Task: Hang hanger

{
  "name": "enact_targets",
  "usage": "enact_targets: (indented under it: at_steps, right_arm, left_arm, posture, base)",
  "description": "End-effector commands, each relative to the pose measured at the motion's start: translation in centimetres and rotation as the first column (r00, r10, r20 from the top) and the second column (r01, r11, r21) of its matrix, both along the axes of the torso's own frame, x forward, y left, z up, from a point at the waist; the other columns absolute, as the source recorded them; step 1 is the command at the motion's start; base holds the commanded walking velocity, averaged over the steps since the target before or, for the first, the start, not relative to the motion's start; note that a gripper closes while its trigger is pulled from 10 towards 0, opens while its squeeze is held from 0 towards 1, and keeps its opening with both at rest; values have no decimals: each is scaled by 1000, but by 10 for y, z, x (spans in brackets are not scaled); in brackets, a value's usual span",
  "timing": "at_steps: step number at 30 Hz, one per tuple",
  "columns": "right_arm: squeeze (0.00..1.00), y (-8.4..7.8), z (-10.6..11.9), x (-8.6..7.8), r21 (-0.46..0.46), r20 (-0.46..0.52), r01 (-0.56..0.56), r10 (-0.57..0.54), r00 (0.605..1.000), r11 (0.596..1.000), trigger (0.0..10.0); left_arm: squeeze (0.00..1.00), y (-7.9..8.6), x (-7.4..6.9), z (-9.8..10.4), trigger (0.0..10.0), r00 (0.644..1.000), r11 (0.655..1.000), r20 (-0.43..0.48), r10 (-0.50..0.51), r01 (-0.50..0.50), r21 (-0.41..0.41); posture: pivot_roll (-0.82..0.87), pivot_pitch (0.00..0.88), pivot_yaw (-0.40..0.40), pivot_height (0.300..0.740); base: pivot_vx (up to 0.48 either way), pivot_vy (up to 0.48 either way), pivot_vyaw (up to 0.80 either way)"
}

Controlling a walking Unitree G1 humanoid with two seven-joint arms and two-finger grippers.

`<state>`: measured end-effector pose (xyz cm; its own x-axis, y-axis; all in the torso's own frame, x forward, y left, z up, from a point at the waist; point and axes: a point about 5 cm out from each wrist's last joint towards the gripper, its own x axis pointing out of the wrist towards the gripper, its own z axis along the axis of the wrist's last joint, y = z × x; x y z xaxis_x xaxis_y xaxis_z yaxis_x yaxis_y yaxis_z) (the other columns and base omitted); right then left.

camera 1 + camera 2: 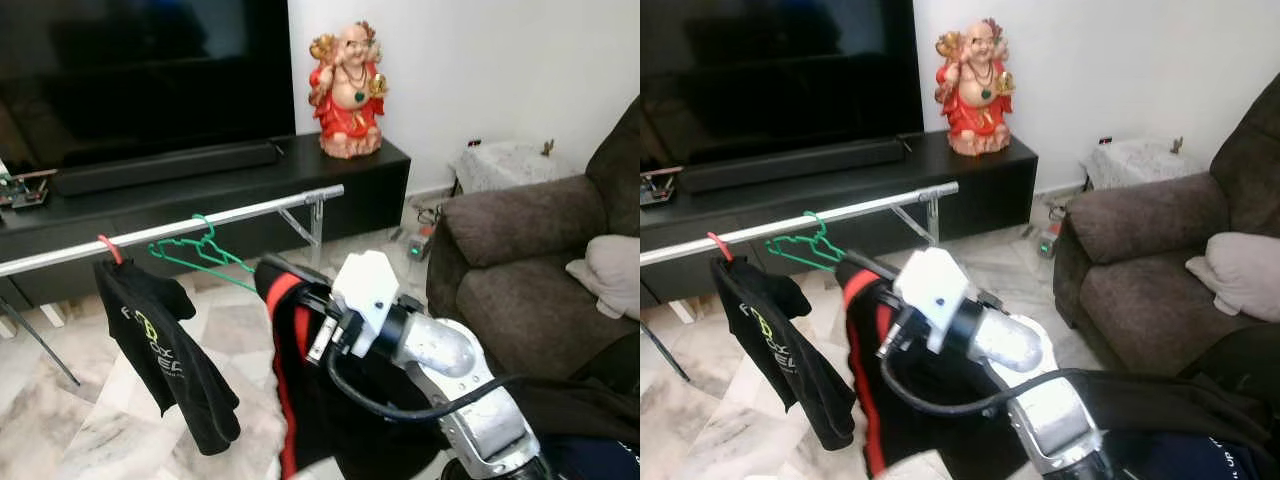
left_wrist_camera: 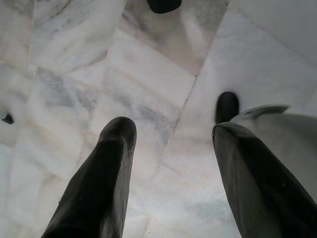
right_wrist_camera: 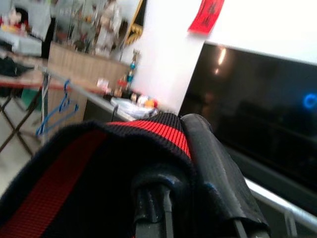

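A metal clothes rail (image 1: 200, 222) crosses in front of the TV console. On it hang a black T-shirt (image 1: 160, 350) on a red hanger (image 1: 108, 248) and an empty green hanger (image 1: 205, 250). My right gripper (image 1: 300, 322) is raised just below and in front of the rail's right end, shut on the edge of a black garment with a red stripe (image 1: 295, 420). In the right wrist view the red-banded collar (image 3: 143, 131) lies over my fingers (image 3: 213, 163). My left gripper (image 2: 171, 134) hangs open over the marble floor.
A black TV console (image 1: 210, 185) with a soundbar (image 1: 165, 165) and a red laughing statue (image 1: 348, 90) stands behind the rail. A brown sofa (image 1: 520, 260) with a cushion (image 1: 610, 270) is at the right. A small cloth-covered table (image 1: 510, 160) sits by the wall.
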<state>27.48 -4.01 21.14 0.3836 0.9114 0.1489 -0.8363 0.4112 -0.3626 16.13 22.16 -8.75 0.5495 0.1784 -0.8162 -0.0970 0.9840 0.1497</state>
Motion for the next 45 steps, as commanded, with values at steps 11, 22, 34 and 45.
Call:
enact_targets:
  at_steps: [11, 22, 34, 45]
  right_arm:
    - [0, 7, 2, -16, -44, 18, -109, 110, 994, 993, 10000]
    - [0, 1, -1, -12, -41, -14, -78, 78, 997, 996, 10000]
    - [0, -3, -4, -1, 39, -50, 25, -23, 998, 999, 10000]
    - [0, -101, -81, 54, 103, -550, 810, -645, 530, 578, 10000]
  left_arm:
    - [0, 2, 4, 2, 10000, 1000, 1000, 12, -8, 8, 15]
    - [0, 3, 5, 3, 10000, 1000, 1000, 14, -7, 7, 16]
    - [0, 0, 7, 3, 10000, 1000, 1000, 20, -12, 12, 16]
    - [0, 12, 37, 24, 10000, 983, 997, 179, -39, 27, 70]
  posture:
    - [-10, 2, 39, 740]
    - [-7, 4, 37, 740]
    - [-2, 7, 38, 740]
    - [16, 12, 40, 740]
  base:
    - [0, 0, 773]
    - [0, 0, 788]
    - [0, 0, 595]
    - [0, 0, 0]
